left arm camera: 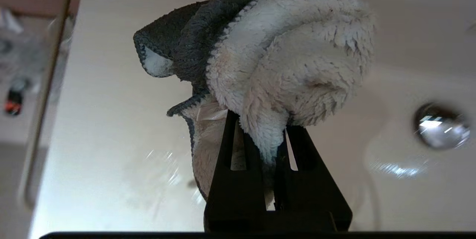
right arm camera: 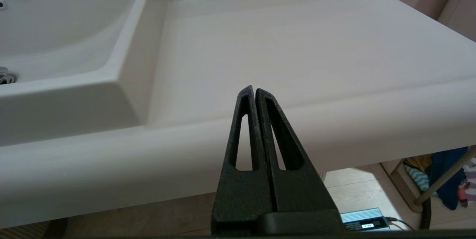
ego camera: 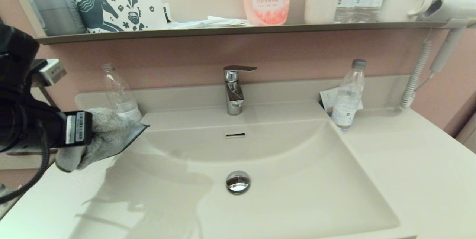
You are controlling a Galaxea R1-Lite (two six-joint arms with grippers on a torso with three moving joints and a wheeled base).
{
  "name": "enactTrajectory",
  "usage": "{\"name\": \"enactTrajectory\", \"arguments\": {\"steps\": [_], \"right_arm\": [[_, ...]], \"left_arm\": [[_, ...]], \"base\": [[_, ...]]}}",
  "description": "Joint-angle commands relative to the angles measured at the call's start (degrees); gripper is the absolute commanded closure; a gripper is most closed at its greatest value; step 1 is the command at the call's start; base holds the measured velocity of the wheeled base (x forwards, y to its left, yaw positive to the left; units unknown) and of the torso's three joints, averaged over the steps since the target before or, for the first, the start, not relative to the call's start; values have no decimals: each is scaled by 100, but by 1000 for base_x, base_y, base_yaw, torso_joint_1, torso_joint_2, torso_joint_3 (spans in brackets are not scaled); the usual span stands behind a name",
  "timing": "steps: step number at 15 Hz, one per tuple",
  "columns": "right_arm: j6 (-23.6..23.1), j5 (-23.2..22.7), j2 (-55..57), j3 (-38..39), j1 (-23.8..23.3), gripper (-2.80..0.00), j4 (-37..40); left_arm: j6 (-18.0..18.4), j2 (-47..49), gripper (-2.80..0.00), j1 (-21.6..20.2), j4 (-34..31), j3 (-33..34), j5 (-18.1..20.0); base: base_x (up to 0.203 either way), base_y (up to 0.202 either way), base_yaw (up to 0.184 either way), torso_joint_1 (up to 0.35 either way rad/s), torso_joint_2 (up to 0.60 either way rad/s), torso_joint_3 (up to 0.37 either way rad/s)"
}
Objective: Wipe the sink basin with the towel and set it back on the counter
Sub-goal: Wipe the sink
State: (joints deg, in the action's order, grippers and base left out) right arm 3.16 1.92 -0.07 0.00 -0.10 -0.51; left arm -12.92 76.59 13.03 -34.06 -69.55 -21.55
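Note:
My left gripper is shut on the towel, a fluffy pale cloth with a dark teal edge. In the head view the towel hangs bunched from the gripper above the counter's left side, at the left rim of the sink basin. The chrome drain plug sits in the basin's middle, and the faucet stands behind it. My right gripper is shut and empty, parked low in front of the counter's front edge; the head view does not show it.
A clear bottle stands just behind the towel on the left counter. Another bottle stands at the basin's right rear corner. A dark shelf above carries a horse-print pouch, a pink bottle, cups and a hairdryer.

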Motion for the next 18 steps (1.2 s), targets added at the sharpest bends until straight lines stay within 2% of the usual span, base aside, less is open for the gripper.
{"name": "enactTrajectory", "arguments": {"steps": [1, 3, 5, 7, 10, 15, 18], "right_arm": [[1, 1, 7, 0, 1, 0, -2], [1, 1, 7, 0, 1, 0, -2], [1, 1, 7, 0, 1, 0, -2], [1, 1, 7, 0, 1, 0, -2], [1, 1, 7, 0, 1, 0, -2], [1, 1, 7, 0, 1, 0, -2], [1, 1, 7, 0, 1, 0, -2]], "left_arm": [[-173, 108, 0, 3, 872, 292, 89], [-577, 414, 0, 6, 1608, 492, 140], [-737, 652, 0, 18, 2629, 744, 133], [-718, 960, 0, 23, 3651, 1080, 16], [-531, 1459, 0, 83, 4791, 1508, -191], [-425, 2444, 0, 28, 5984, 1749, -301], [-269, 3007, 0, 1, 6415, 1732, -322]], "base": [[0, 0, 0, 0, 0, 0], [0, 0, 0, 0, 0, 0], [0, 0, 0, 0, 0, 0], [0, 0, 0, 0, 0, 0], [0, 0, 0, 0, 0, 0], [0, 0, 0, 0, 0, 0], [0, 0, 0, 0, 0, 0]]}}
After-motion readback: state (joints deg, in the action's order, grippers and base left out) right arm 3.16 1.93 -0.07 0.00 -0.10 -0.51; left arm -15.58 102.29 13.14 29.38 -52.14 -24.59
